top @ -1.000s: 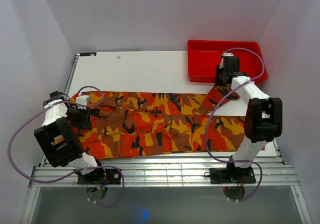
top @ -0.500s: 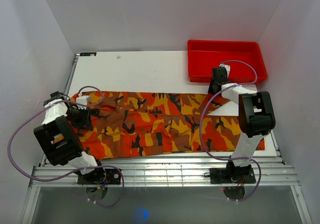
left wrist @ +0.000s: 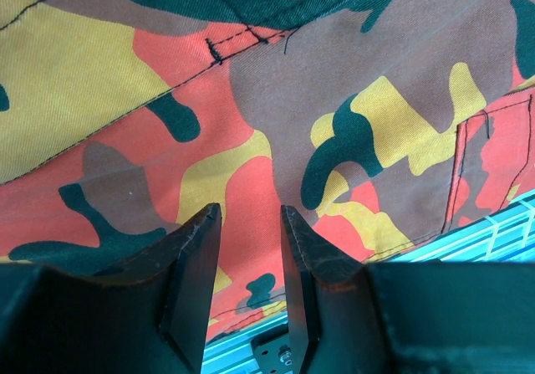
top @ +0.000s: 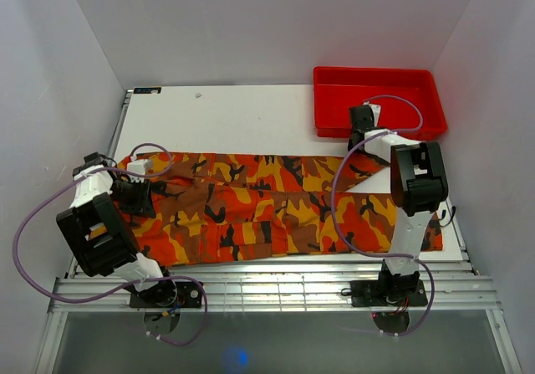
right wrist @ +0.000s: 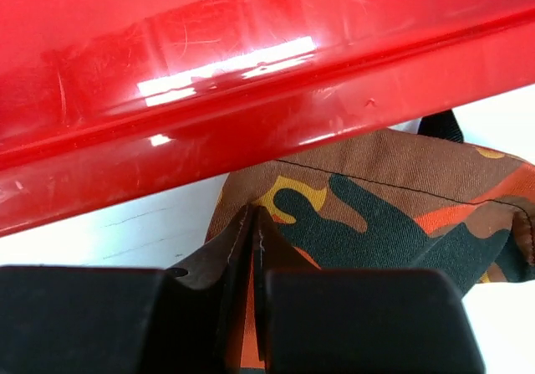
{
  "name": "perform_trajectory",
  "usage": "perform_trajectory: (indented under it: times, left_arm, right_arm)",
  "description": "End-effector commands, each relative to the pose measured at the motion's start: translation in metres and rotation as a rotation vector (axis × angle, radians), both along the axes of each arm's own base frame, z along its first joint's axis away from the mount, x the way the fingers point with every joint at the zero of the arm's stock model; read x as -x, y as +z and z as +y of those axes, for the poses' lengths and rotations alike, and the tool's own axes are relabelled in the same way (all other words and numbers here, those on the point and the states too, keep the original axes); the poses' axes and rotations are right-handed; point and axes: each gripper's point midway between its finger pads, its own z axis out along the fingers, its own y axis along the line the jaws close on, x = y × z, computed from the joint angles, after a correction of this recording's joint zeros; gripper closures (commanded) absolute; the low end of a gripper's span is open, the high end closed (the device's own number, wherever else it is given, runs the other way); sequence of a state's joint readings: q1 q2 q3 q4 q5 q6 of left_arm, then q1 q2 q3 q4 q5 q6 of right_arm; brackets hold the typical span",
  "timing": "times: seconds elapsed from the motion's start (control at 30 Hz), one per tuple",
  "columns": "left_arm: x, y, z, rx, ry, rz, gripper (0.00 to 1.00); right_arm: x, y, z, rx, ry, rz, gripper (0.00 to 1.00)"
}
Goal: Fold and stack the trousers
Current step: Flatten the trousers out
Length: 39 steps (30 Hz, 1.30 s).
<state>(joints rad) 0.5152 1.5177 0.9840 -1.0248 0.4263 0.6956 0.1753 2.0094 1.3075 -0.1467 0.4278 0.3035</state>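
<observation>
Both ends, first fold I reckon: right gripper [right wrist: 253, 223] pinching trousers [top: 251, 211] cuff beside red tray [right wrist: 251, 73]; left gripper [left wrist: 247, 217] spread over left end, probably needs clamping next.

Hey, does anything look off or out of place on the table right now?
Nothing spilled or damaged. One thing stands out: the far leg's cuff of the trousers is pinched in the right claw, right beside the red tray, where it might snag.
</observation>
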Motion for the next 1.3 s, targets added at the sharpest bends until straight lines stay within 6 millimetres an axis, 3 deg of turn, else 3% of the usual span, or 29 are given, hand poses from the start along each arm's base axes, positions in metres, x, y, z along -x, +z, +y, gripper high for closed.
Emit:
perform_trajectory:
  times: [0.0,0.2,0.23,0.3,0.37,0.43,0.5,0.57,0.6,0.63,0.9,1.03,1.13,1.27]
  left_arm:
    - [-0.007,0.007,0.006,-0.012,0.009,-0.019,0.54]
    - [-0.008,0.007,0.003,0.005,0.014,-0.021,0.54]
    - [-0.009,0.007,0.003,0.011,0.017,-0.019,0.54]
    - [-0.01,0.007,0.001,0.026,0.022,-0.016,0.55]
    - [-0.01,0.005,0.0,0.038,0.024,-0.007,0.54]
    - [-0.01,0.006,-0.001,0.038,0.024,-0.008,0.55]
    - [-0.009,0.006,-0.001,0.035,0.023,-0.008,0.55]
    - [-0.007,0.006,-0.001,0.035,0.019,-0.009,0.55]
    - [-0.006,0.006,-0.002,0.035,0.019,-0.005,0.54]
    - [-0.006,0.006,-0.001,0.034,0.018,-0.007,0.54]
    - [-0.01,0.007,0.001,0.029,0.018,-0.006,0.55]
    - [-0.013,0.008,0.003,0.028,0.025,-0.005,0.55]
    - [-0.015,0.01,0.004,0.033,0.03,-0.005,0.55]
    - [-0.015,0.013,0.005,0.026,0.033,-0.008,0.54]
  right_arm:
    - [0.01,0.01,-0.013,0.032,0.006,0.044,0.92]
    - [0.009,0.057,-0.01,0.007,0.066,-0.096,0.92]
    - [0.005,0.065,-0.007,-0.005,0.086,-0.131,0.89]
    - [0.005,0.067,0.004,-0.039,0.115,-0.132,0.74]
    - [0.002,0.065,0.008,-0.047,0.108,-0.12,0.6]
    - [0.0,0.055,0.011,-0.045,0.101,-0.099,0.54]
    - [-0.005,0.054,0.014,-0.037,0.097,-0.094,0.53]
    - [-0.003,0.031,0.013,-0.02,0.089,-0.022,0.49]
    - [-0.009,0.033,0.014,-0.013,0.085,-0.017,0.49]
    - [-0.007,0.018,0.015,-0.003,0.082,0.029,0.49]
    - [0.011,-0.023,0.001,0.069,0.047,0.174,0.53]
    - [0.022,-0.029,-0.001,0.076,0.061,0.213,0.66]
    - [0.03,-0.031,-0.007,0.072,0.056,0.258,0.92]
    - [0.027,-0.008,-0.007,0.058,0.078,0.219,0.92]
